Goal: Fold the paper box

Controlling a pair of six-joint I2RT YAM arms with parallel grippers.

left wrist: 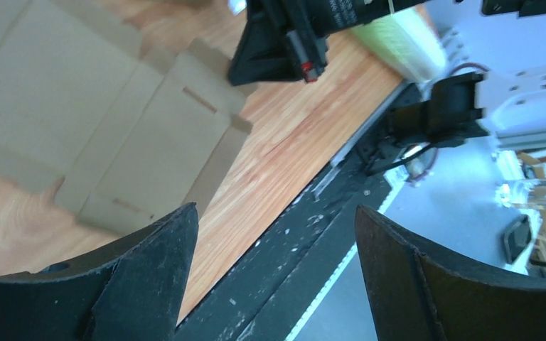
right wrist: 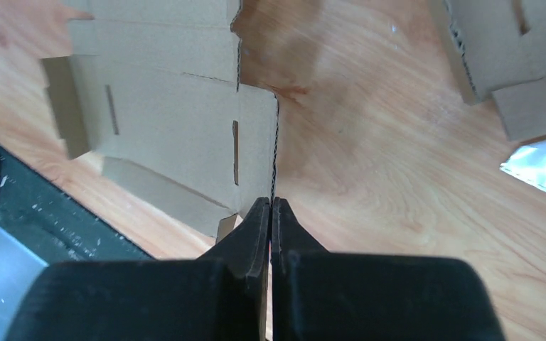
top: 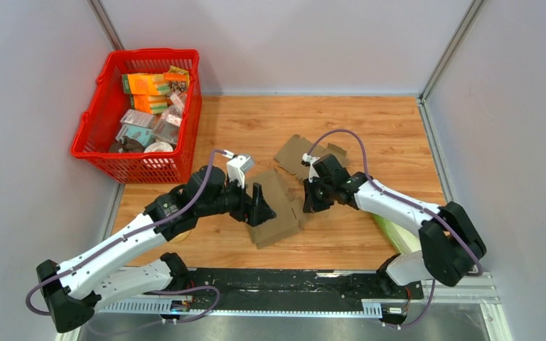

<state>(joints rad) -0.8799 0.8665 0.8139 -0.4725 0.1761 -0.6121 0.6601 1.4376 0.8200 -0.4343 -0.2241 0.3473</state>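
Between the two claws, on the wooden surface (top: 256, 121), lies one flat, unfolded paper box (top: 279, 222). Over its left part the left claw (top: 259, 202) stands wide open. At its right edge the right claw (top: 307, 206) is closed, but I cannot tell if it pinches the cardboard. Beyond the right claw lies a second flat cardboard piece (top: 295, 150). One red basket (top: 149, 53) stands far beyond the left claw.

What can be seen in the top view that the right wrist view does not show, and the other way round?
Top only: the red basket of packets and the left arm. Right wrist only: the right fingers shut, tips at the box's edge, and its slots. Both: the flat box on the wooden table.
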